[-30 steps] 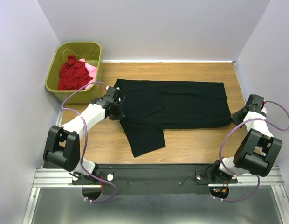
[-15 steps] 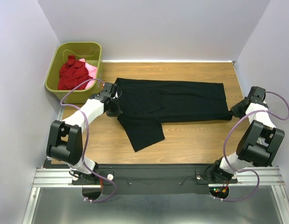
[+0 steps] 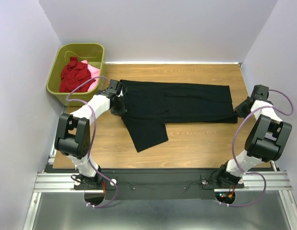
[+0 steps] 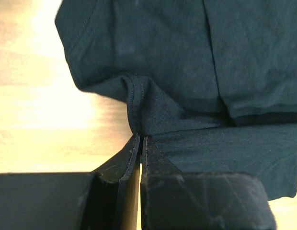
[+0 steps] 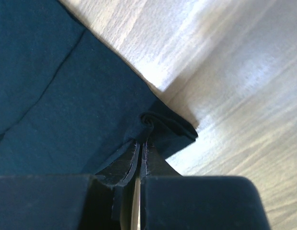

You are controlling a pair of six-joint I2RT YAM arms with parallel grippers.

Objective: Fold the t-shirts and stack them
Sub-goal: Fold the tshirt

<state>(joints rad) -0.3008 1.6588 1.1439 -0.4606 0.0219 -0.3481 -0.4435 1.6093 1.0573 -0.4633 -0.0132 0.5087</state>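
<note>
The black t-shirt lies across the wooden table, folded lengthwise, with one sleeve sticking out toward the near side. My left gripper is shut on the shirt's left edge; in the left wrist view the hem bunches at the closed fingertips. My right gripper is shut on the shirt's near right corner, which shows rolled at the tips in the right wrist view. The dark red t-shirt and the pink t-shirt lie crumpled in the basket.
The olive-green plastic basket stands at the table's far left corner. Purple cables loop from both arms. White walls close in the table on three sides. Bare wood lies in front of the shirt.
Both arms have swung away from me along the table, dragging the shirt's ends with them. The shirt's near edge and the loose sleeve have shifted slightly farther back.
</note>
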